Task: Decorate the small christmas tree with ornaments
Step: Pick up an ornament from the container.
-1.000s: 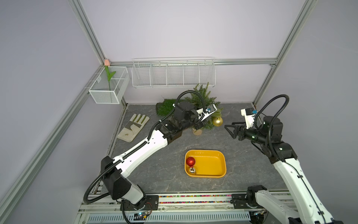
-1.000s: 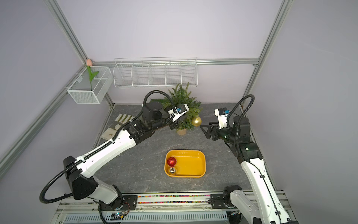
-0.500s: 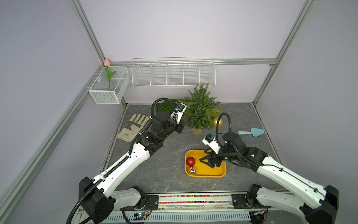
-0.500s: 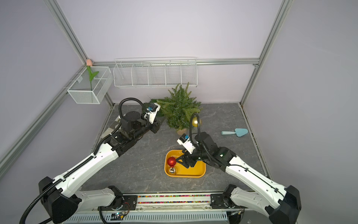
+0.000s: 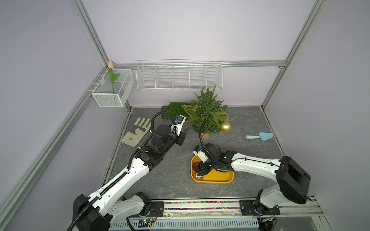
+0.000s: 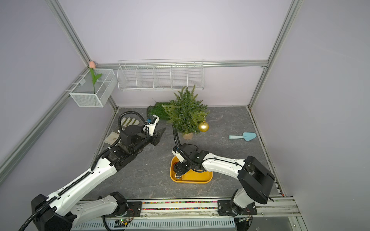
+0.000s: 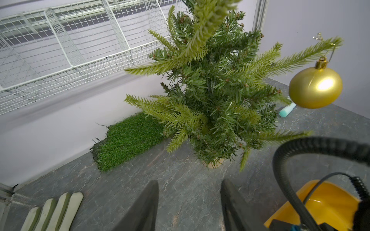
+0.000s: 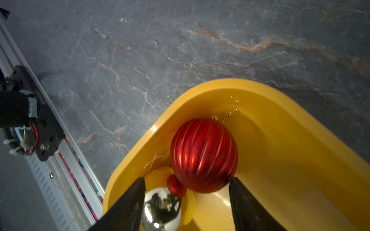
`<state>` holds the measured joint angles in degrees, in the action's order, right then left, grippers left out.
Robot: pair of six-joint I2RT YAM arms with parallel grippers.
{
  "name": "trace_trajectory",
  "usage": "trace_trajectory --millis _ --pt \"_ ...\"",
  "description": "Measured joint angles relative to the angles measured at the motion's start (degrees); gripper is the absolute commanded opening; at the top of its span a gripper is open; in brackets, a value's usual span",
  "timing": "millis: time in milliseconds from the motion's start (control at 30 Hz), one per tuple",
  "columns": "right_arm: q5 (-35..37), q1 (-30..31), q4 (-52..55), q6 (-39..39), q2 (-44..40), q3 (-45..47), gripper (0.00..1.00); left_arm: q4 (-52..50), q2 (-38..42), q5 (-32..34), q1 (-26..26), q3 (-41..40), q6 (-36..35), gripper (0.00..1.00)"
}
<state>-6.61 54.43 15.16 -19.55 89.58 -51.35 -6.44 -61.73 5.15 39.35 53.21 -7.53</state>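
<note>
The gold ball (image 5: 225,126) hung by its loop from a low branch tip of the tree (image 5: 206,114), which stood upright on its tan base toward the back of the desk (image 5: 160,174). That made one ornament done, by the look of it. The red ball (image 8: 203,155) and the silver ball (image 8: 162,210) lay touching in a corner of the yellow tray (image 8: 230,84), nearer the front.

The right hand (image 8: 187,179) was lowered into that corner, fingers wide and gripping nothing, with the red ball between them. It was most likely lined up to take that one next. The left hand (image 7: 189,181) hovered over the desk near the tree, fingers apart and empty, pointed at the lower branches, perhaps ready to steady one.

The desk was dark grey with a stone pattern. On it lay a roll of fake grass (image 5: 174,109) behind the tree, a glove (image 5: 138,130) and a blue trowel (image 5: 264,136). Pale lilac walls (image 5: 180,30) closed it in, carrying a wire shelf (image 5: 178,80) and a mesh basket (image 5: 108,98) with a tulip (image 5: 110,64).
</note>
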Motion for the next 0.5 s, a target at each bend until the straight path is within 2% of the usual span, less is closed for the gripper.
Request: trace_trajectory --millis 167,267,500 --pt "2.75 0.04 -2.19 -2.16 3.98 -1.01 0.65 0.13 0.90 -0.02 -0.15 -1.05 0.02 0.52" --pt "3.28 0.04 -2.82 -2.78 6.12 -2.36 0.60 0.20 1.09 -0.04 -0.26 -1.07 0.04 0.53" --pt "5.11 0.04 -2.32 -3.32 3.50 -2.27 0.54 0.55 1.38 -0.04 -0.39 -1.07 0.02 0.53"
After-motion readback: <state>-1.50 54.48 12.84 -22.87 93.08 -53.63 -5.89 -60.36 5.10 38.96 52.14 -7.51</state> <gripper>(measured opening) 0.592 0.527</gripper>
